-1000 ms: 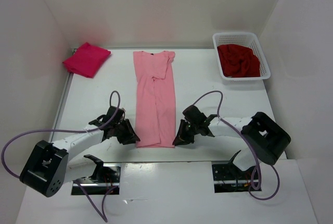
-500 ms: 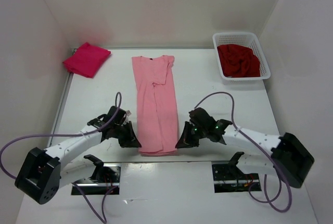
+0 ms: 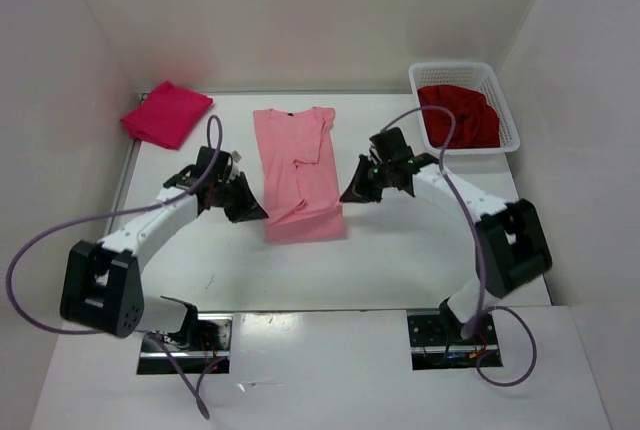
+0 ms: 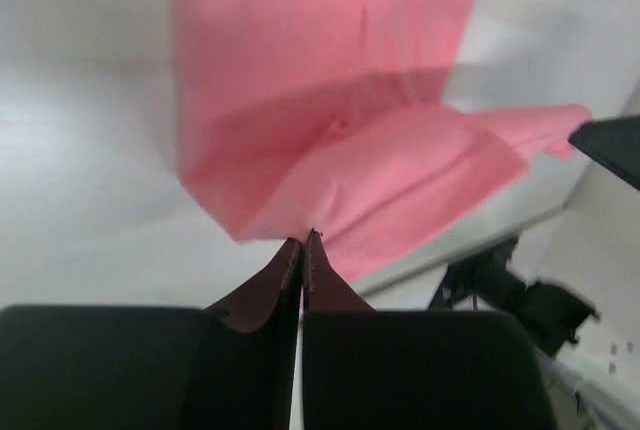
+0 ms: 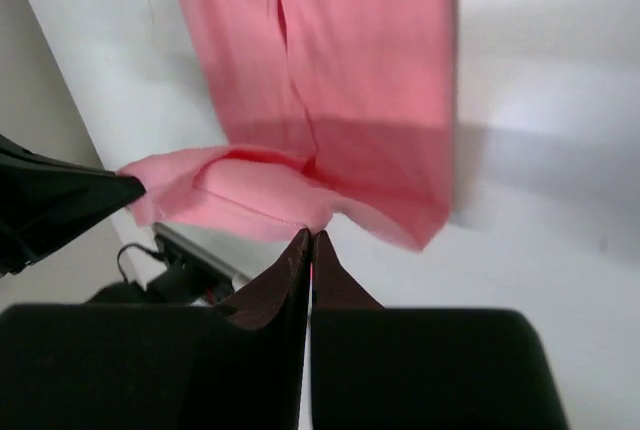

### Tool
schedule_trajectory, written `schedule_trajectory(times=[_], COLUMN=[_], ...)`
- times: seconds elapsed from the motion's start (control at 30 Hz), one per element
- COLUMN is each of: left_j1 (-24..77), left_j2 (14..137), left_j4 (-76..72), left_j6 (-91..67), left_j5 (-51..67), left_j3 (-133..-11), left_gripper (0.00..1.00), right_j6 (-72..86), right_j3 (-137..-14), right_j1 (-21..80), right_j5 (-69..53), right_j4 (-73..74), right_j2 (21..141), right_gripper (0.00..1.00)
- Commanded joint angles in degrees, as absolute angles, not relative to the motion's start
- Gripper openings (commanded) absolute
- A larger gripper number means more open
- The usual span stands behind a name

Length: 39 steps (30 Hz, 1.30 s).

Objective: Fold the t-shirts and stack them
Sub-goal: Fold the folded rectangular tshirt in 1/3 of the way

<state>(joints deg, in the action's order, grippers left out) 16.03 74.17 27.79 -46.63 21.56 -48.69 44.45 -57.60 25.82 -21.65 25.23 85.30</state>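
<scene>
Shirt (image 3: 295,155) of light pink half-folded on white desk (image 3: 420,250)
Left fingers (image 4: 268,288) and right fingers (image 5: 280,285) each pinch a corner of its raised lower edge.

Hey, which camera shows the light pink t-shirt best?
The top external view: it shows the whole light pink t-shirt, hem folded up toward the collar. The left wrist view shows only the lower part, both hem corners pinched in the grippers; the right wrist view, the same from the other side.
</scene>
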Motion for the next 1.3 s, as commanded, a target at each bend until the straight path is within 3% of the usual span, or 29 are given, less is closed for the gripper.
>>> schedule_trajectory(times=[0.0, 0.17, 0.37, 0.5, 0.57, 0.6, 0.63, 0.67, 0.77, 1.0, 1.07, 1.1, 1.13, 1.27], left_j1=[11.96, 10.20, 9.58, 8.26, 7.65, 7.65, 7.65, 7.65, 7.65, 13.17, 15.98, 16.78, 16.79, 17.92], left_j2=[81.89, 96.47, 105.64, 108.98, 109.78, 108.82, 107.76, 106.36, 98.28, 87.29, 86.58, 86.57, 87.62, 93.06], left_j4=[21.72, 19.17, 18.46, 17.59, 16.53, 15.91, 15.91, 15.04, 11.79, 6.43, 1.69, 0.71, 0.18, 0.18], left_j6=[-41.93, -40.25, -40.25, -40.25, -40.25, -40.25, -40.25, -40.25, -41.04, -48.84, -51.49, -52.29, -52.29, -50.19], left_j5=[18.20, 16.35, 13.45, 13.44, 15.19, 15.73, 15.73, 15.04, 13.54, 18.45, 18.46, 18.46, 17.85, 15.65], left_j3=[-55.35, -67.73, -74.70, -76.64, -77.25, -77.26, -77.26, -77.26, -73.75, -56.45, -50.40, -49.49, -49.48, -50.80], left_gripper=[0.00, 0.02, 0.02, 0.11, 0.24, 0.37, 0.40, 0.40, 0.41, 0.39, 0.37, 0.37, 0.37, 0.36], right_j6=[36.83, 36.30, 34.89, 34.37, 34.37, 34.37, 34.37, 34.37, 34.37, 34.37, 35.15, 35.68, 35.68, 34.02], right_j3=[-66.51, -78.91, -92.45, -99.30, -100.45, -100.46, -100.46, -100.46, -99.94, -82.02, -76.33, -74.81, -73.32, -73.30], right_j1=[23.12, 20.13, 19.60, 19.07, 19.07, 19.07, 19.07, 19.07, 19.07, 21.97, 23.81, 24.34, 24.35, 26.10], right_j5=[-20.83, -23.64, -22.58, -23.20, -22.59, -22.07, -22.06, -22.06, -20.75, -19.60, -19.60, -19.60, -19.60, -18.90], right_j4=[23.38, 22.50, 25.84, 27.94, 28.48, 28.48, 28.48, 28.48, 28.48, 22.68, 20.67, 19.87, 19.86, 20.47], right_j2=[94.20, 107.45, 118.46, 126.02, 126.56, 126.56, 126.56, 125.69, 122.27, 108.82, 107.40, 106.88, 107.83, 112.84], right_gripper=[0.00, 0.00, 0.00, 0.00, 0.07, 0.11, 0.15, 0.23, 0.34, 0.46, 0.36, 0.23, 0.18, 0.13])
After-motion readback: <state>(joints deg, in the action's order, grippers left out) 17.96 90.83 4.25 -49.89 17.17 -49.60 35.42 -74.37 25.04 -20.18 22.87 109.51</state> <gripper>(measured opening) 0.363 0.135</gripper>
